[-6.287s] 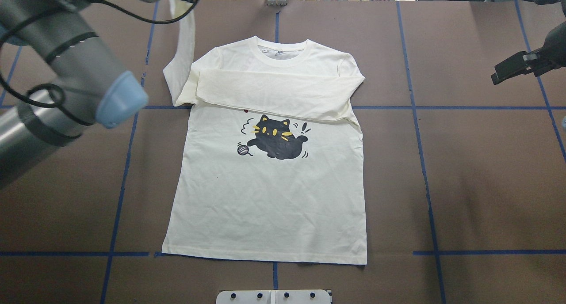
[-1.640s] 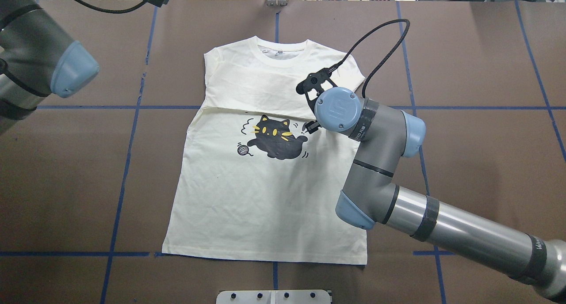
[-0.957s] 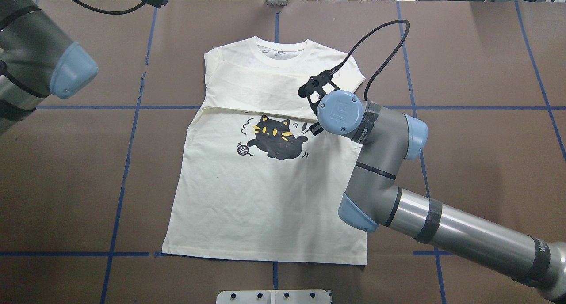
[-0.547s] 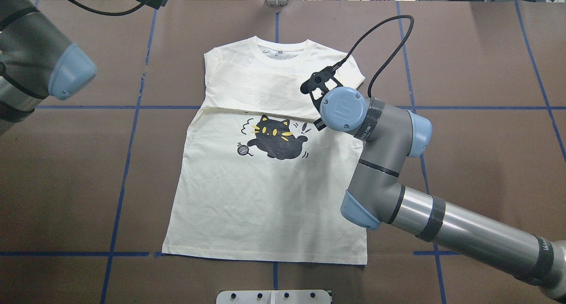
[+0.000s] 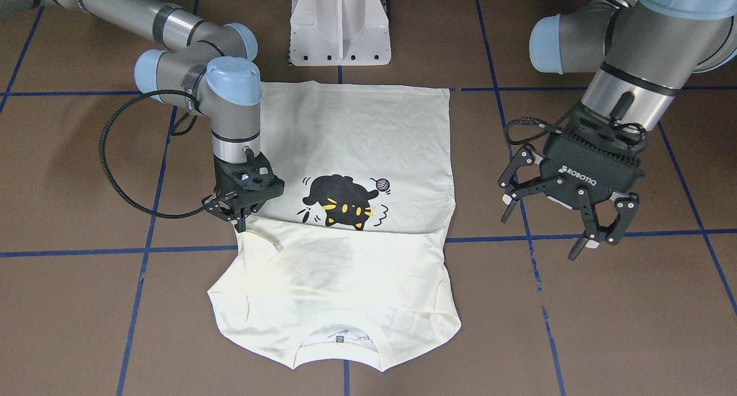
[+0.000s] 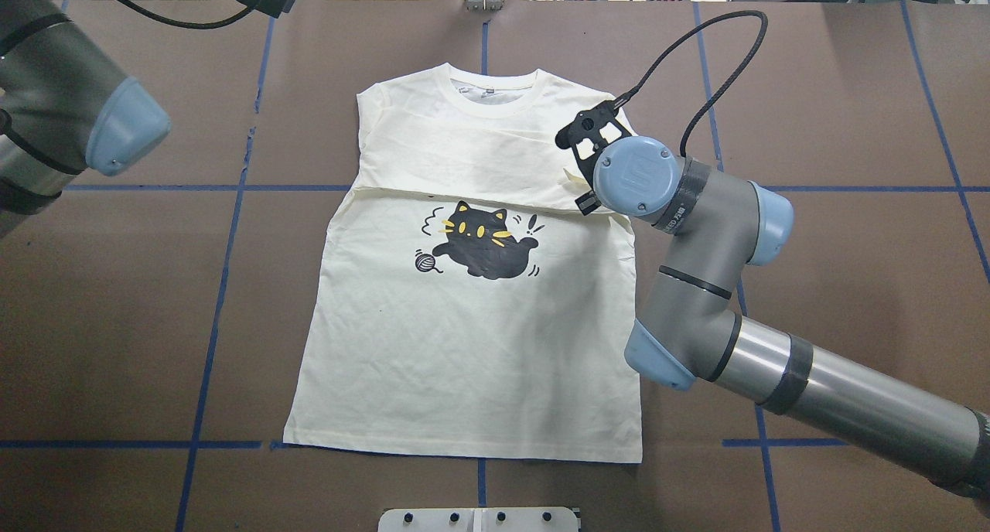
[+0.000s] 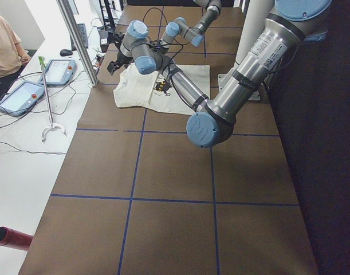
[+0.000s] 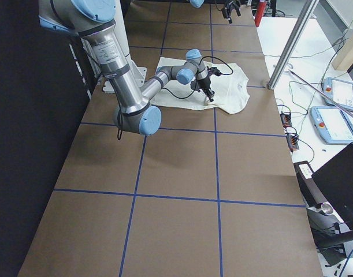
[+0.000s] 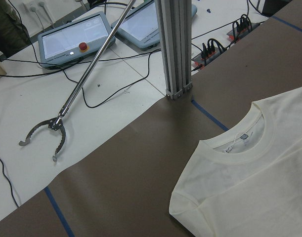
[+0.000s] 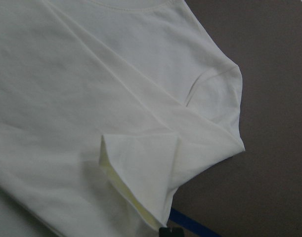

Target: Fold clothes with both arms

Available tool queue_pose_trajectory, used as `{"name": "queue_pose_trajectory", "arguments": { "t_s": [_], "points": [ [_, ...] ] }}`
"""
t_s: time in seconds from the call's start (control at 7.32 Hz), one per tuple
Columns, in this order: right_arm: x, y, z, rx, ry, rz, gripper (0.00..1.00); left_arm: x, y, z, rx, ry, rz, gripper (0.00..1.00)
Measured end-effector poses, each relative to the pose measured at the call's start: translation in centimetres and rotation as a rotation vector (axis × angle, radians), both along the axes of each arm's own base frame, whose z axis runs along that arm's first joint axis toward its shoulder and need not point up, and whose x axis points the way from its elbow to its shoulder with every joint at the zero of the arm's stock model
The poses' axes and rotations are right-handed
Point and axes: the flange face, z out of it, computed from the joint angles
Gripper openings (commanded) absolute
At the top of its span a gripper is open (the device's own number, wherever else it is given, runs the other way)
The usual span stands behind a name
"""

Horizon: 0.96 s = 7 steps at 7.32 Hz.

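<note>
The cream shirt [image 6: 464, 346] lies flat, print up, with the black cat [image 6: 479, 246] showing and both sleeves folded across the chest. My right gripper [image 6: 583, 202] is low at the shirt's right edge, on the sleeve fold. Its fingers look shut in the front view [image 5: 236, 219]. In the right wrist view a cuff flap [image 10: 141, 168] is turned up, and the cloth edge runs to the one visible fingertip [image 10: 164, 231]. My left gripper [image 5: 553, 232] hangs open and empty above the mat, beyond the shirt's left side. The left wrist view shows the collar [image 9: 249, 140].
The white pedestal base [image 5: 339, 22] stands at the near table edge. Beyond the far edge are an aluminium post [image 9: 175, 49], two teach pendants [image 9: 76, 37], a grabber tool [image 9: 47, 136] and cables. Blue tape lines cross the brown mat [image 6: 851, 284]. A person [image 7: 3, 51] sits at the side.
The left sleeve now lies folded across the chest. Over the last second my right gripper slid right along the sleeve fold to the shirt's edge, where a cuff flap now shows. The left arm barely moved.
</note>
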Motion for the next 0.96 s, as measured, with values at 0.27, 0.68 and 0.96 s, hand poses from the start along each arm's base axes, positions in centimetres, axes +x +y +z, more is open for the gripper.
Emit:
{"name": "queue_pose_trajectory", "arguments": {
  "t_s": [0.27,0.68,0.96],
  "points": [
    [1.6,0.3,1.4,-0.007,0.009,0.009,0.82,0.4,0.0,0.2,-0.004,-0.003,0.006,1.00],
    [2.9,-0.8,1.4,-0.039,-0.022,0.054,1.00,1.0,0.1,0.6,-0.010,-0.006,0.015,1.00],
    [5.2,-1.1,-1.3,-0.162,-0.191,0.094,1.00,2.9,1.3,1.0,-0.097,0.045,0.003,1.00]
  ]
}}
